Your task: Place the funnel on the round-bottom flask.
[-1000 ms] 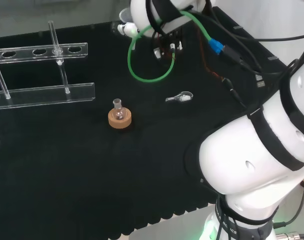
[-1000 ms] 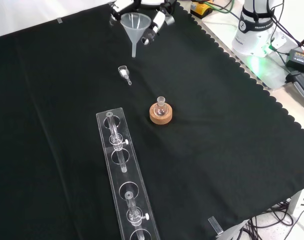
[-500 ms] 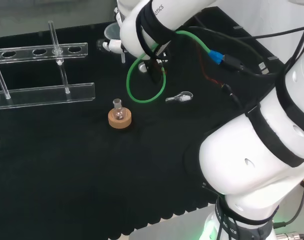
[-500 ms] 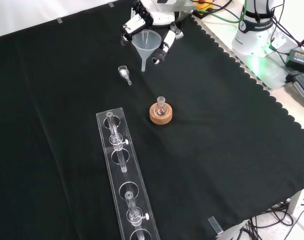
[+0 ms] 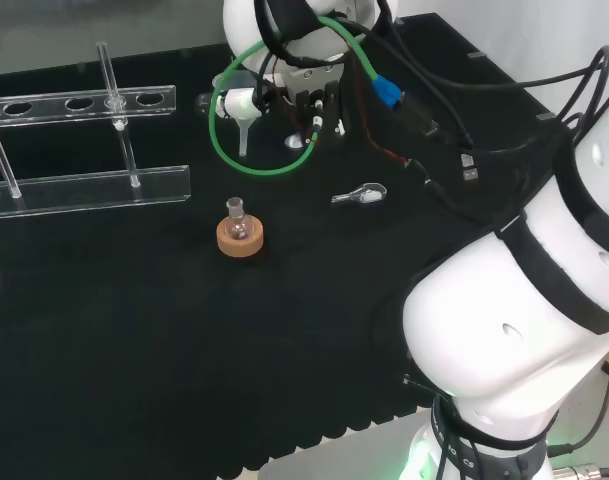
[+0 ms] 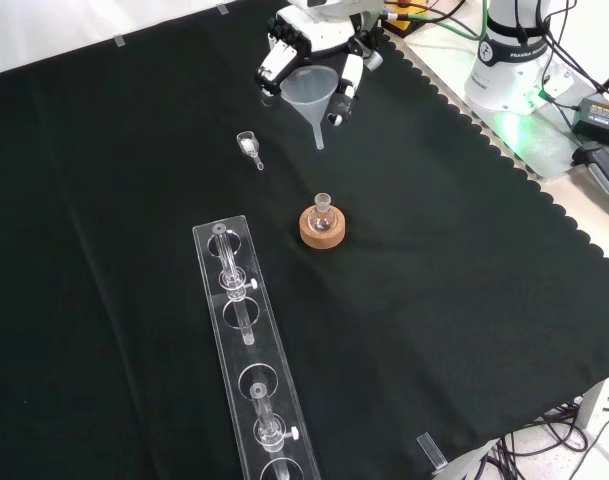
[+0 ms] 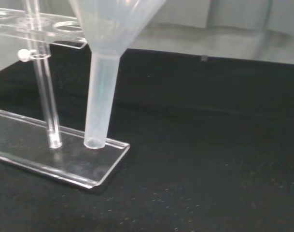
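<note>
We see the hand (image 6: 319, 40) pinching the funnel (image 6: 313, 92) by its rim, spout down, in the air. In the front view the funnel hangs above and beyond the flask (image 6: 323, 211), which sits upright on its cork ring (image 6: 322, 230) on the table (image 6: 464, 300).

Over the last second the hand (image 6: 314, 45) carries the funnel (image 6: 313, 95) down and to the right in the front view, from near the cloth's top edge to a spot closer to the round-bottom flask (image 6: 322, 212), its spout hanging above the cloth.
</note>
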Robot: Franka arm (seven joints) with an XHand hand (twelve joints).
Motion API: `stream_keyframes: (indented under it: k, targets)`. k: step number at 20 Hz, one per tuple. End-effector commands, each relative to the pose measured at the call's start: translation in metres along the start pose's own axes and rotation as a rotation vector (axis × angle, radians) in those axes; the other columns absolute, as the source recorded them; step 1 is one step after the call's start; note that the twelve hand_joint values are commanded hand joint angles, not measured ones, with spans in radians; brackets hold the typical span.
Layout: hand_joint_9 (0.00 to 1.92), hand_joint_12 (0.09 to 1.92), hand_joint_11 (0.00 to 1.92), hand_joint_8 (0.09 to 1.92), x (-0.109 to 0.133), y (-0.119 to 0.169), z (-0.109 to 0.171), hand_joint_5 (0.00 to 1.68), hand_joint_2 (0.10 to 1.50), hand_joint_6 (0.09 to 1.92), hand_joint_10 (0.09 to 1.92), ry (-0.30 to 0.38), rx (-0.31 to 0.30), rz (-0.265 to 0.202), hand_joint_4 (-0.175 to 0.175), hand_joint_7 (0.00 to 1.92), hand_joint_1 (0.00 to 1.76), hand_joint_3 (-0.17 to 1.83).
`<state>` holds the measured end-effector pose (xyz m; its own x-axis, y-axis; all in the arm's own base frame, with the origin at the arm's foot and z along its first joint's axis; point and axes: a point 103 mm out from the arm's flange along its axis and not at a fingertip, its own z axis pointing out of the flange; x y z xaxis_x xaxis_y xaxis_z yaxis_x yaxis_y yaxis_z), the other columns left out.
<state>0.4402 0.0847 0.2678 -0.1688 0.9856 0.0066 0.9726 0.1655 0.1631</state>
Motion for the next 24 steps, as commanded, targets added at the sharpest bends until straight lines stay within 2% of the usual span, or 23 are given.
stream_keyframes:
  k: [1, 4, 9, 16, 24]
  targets:
    - [1.89, 1.38, 1.92, 1.35, 0.010, -0.002, 0.009, 1.04, 1.05, 0.94, 1.14, 0.005, 0.004, -0.017, -0.027, 1.34, 1.10, 0.07]
    - [1.89, 1.38, 1.92, 1.35, 0.020, -0.003, 0.022, 1.04, 1.05, 0.94, 1.15, -0.031, 0.007, -0.039, -0.028, 1.35, 1.10, 0.06]
    - [1.89, 1.38, 1.92, 1.35, 0.028, -0.003, 0.044, 1.04, 1.05, 0.93, 1.15, -0.043, 0.023, -0.053, -0.028, 1.35, 1.10, 0.06]
    - [1.89, 1.38, 1.92, 1.34, 0.029, -0.002, 0.049, 1.04, 1.05, 0.93, 1.15, -0.049, 0.012, -0.058, -0.028, 1.35, 1.10, 0.06]
    - [1.89, 1.38, 1.92, 1.34, 0.028, 0.005, 0.065, 1.04, 1.06, 0.93, 1.16, -0.094, 0.020, -0.046, -0.027, 1.35, 1.10, 0.06]
